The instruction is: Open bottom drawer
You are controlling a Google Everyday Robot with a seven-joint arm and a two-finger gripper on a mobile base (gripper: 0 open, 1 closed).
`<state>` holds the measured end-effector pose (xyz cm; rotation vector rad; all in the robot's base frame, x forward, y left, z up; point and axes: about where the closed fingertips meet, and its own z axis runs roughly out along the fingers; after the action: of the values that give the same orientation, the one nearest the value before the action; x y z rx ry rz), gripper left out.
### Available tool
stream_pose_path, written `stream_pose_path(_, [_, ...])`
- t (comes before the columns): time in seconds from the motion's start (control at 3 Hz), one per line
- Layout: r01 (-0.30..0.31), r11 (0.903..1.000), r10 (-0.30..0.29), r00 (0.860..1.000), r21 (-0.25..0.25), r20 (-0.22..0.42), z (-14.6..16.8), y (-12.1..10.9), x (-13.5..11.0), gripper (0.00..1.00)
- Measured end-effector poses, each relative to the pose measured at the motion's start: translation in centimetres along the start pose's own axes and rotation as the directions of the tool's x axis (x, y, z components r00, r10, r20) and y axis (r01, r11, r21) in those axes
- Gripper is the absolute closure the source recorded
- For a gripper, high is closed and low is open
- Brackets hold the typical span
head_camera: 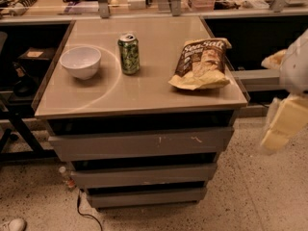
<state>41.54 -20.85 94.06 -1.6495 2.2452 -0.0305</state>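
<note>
1. Cabinet [139, 97]: low unit with a pale top, standing on speckled floor against a dark-shelved bench. Three grey handleless fronts stacked down its face.

2. Top drawer [144, 143]: the tallest front, with pale scratch marks. Not wanted.

3. Middle drawer [144, 174]: mid-sized front. Not wanted.

4. Bottom drawer [147, 197]: the shallowest front, lowest of the three, just above the floor. It appears shut, with a dark slot along its upper edge.

5. Gripper [281, 126]: a pale, blurred shape at the right edge of the view. It sits off the cabinet's right side, higher than the cabinet top and well apart from the bottom drawer. The claw is fully open; nothing is visibly held.

6. Chip bag [201, 64]: lying on the right of the top.

7. Bowl [80, 61]: white, on the left of the top.

8. Can [129, 53]: green, upright between the bowl and the bag.

9. Cable [84, 211]: dark, on the floor by the cabinet's lower left corner.

Handling note, as a judgement: the step in hand is the approach. The gripper needs to drop low and come round to the cabinet's face. It should then catch the slot above the lowest front (the only purchase, since there is no handle) and pull straight out and level. It should stay below the middle front so the wrong drawer does not come too.
</note>
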Motion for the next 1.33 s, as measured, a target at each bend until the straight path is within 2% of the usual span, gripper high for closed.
stream_pose_path(0.33, [-0.057,0.9966,0.059,0.998,-0.059,0.029,5.2,3.7,2.2,0.00])
stream_pose_path(0.67, [-0.098,0.9811,0.102,0.995,-0.167,0.016,11.1,8.8,5.0,0.00])
stream_pose_path(1.0, [-0.098,0.9811,0.102,0.995,-0.167,0.016,11.1,8.9,5.0,0.00])
stream_pose_path(1.33, [-0.131,0.9608,0.138,0.990,-0.244,0.015,14.9,11.9,5.7,0.00])
